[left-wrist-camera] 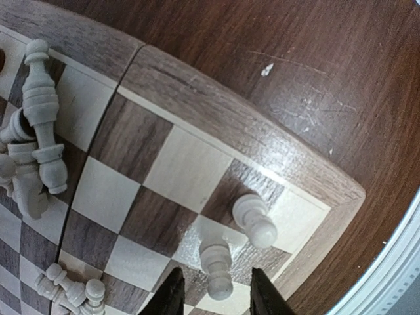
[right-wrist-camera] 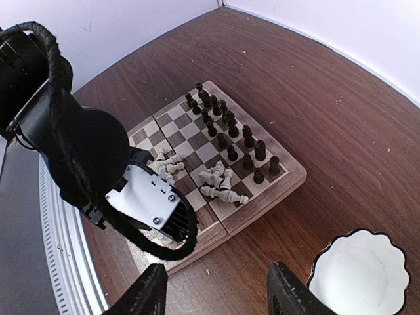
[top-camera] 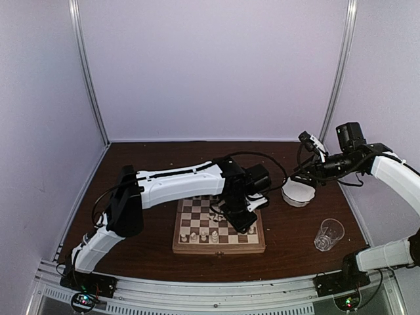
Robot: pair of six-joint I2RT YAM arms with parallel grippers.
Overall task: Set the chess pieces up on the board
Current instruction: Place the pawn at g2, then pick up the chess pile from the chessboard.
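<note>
The board (top-camera: 220, 249) is laid on the bench (top-camera: 289, 226) at lower centre of the top view. Of the chess pieces (right-wrist-camera: 231, 153), the dark ones (right-wrist-camera: 230, 125) are ranked along its upper-right side in the right wrist view. The cream ones (right-wrist-camera: 220, 180) are mostly heaped on their sides mid-board, with several (left-wrist-camera: 252, 220) stood upright near an edge. The left fingers (left-wrist-camera: 172, 295) are spread, one upright cream piece flanked but untouched. The right fingers (right-wrist-camera: 152, 292) are spread, nothing held, above the bench beside a white bowl (right-wrist-camera: 357, 275).
</note>
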